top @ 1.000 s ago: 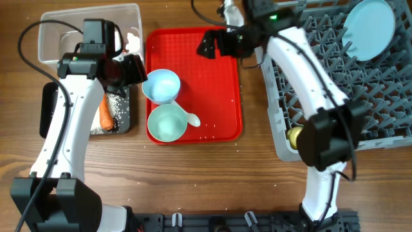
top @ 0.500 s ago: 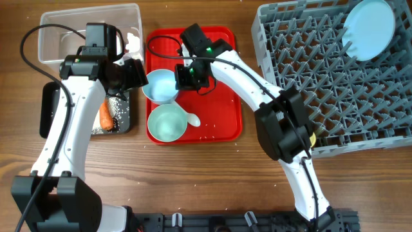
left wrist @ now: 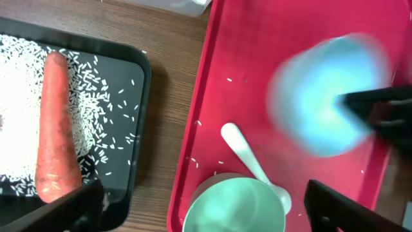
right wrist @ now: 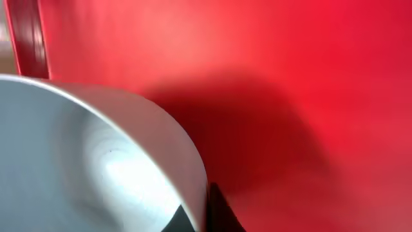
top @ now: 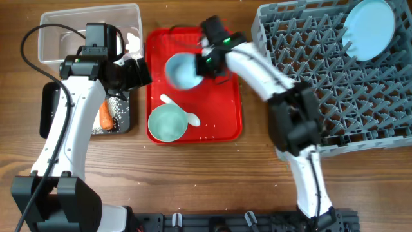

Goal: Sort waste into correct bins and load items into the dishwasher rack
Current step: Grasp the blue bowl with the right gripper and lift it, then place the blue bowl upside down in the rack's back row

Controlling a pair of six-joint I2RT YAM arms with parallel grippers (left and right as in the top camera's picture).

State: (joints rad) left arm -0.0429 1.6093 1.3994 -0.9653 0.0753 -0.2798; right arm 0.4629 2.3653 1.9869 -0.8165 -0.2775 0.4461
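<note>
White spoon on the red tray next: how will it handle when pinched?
The white spoon looks like thin, smooth plastic, so it is probably light and apt to slide or pivot. One end sits at the pale green bowl rim, so pushing may nudge the bowl. It lies flat on the red tray; rolling seems unlikely.

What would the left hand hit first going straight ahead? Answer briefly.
Probably the white spoon, its handle nearer the open left hand; the green bowl lies just beyond. Depth is unclear.
</note>
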